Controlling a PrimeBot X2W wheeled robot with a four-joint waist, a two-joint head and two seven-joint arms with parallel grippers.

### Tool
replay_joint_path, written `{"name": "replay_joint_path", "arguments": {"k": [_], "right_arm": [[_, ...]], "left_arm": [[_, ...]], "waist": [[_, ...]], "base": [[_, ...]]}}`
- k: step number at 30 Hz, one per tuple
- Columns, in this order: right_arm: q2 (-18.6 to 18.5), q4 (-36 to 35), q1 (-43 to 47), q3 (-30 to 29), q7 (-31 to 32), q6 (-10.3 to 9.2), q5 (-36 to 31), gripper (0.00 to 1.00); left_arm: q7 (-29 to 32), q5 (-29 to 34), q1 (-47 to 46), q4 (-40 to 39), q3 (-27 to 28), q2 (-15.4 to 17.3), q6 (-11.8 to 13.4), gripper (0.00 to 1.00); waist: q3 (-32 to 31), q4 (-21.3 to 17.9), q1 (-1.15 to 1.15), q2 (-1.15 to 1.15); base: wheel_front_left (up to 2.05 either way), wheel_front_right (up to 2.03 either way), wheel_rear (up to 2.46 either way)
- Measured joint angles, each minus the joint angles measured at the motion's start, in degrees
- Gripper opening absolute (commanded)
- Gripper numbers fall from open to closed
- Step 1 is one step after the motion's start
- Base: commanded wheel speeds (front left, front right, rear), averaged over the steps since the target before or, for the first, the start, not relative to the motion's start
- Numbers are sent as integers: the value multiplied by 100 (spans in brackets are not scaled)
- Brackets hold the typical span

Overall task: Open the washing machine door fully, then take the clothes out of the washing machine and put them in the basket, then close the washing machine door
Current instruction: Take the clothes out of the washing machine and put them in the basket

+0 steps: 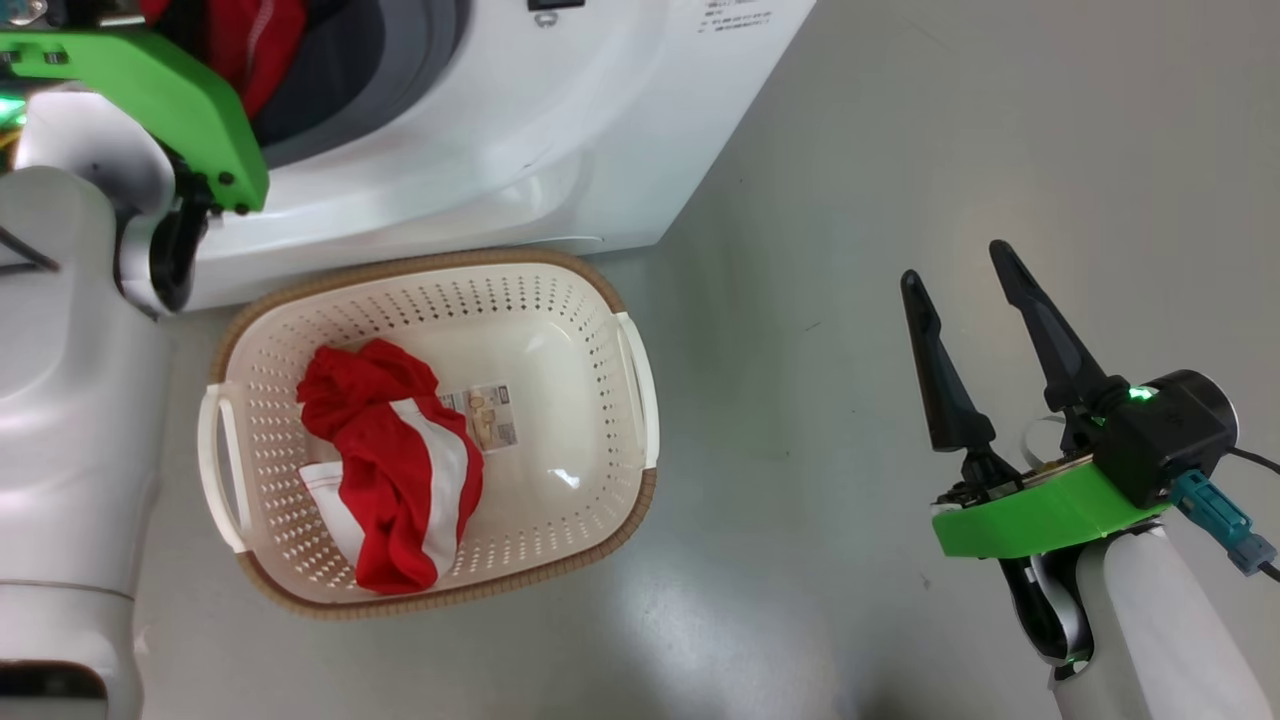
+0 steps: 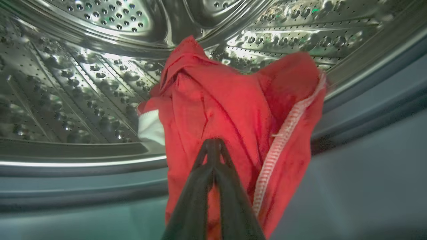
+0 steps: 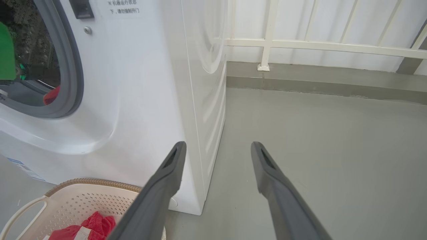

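Red garment (image 2: 217,100), white-trimmed along one seam, hung crumpled at the mouth of the steel drum (image 2: 83,93), its lower edge cut off below my left tool (image 2: 212,144), which pinched its fabric. From the head view my green wrist plate (image 1: 170,90) hid that grip. Another red-and-white garment (image 1: 400,470) lay bunched in the basket (image 1: 600,290) before the washing machine (image 1: 500,150); my right tool (image 1: 955,268) stood spread above the grey floor (image 1: 900,150).
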Motion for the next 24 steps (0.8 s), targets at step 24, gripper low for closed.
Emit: {"name": "replay_joint_path", "arguments": {"k": [24], "right_arm": [[-5,65,12,-63,0,0,-9,100]], "left_arm": [[-1400,-9,802,-844,-126,-66,153,0]], "waist": [[-422,188,0,0]], "base": [[0,0,0]]}}
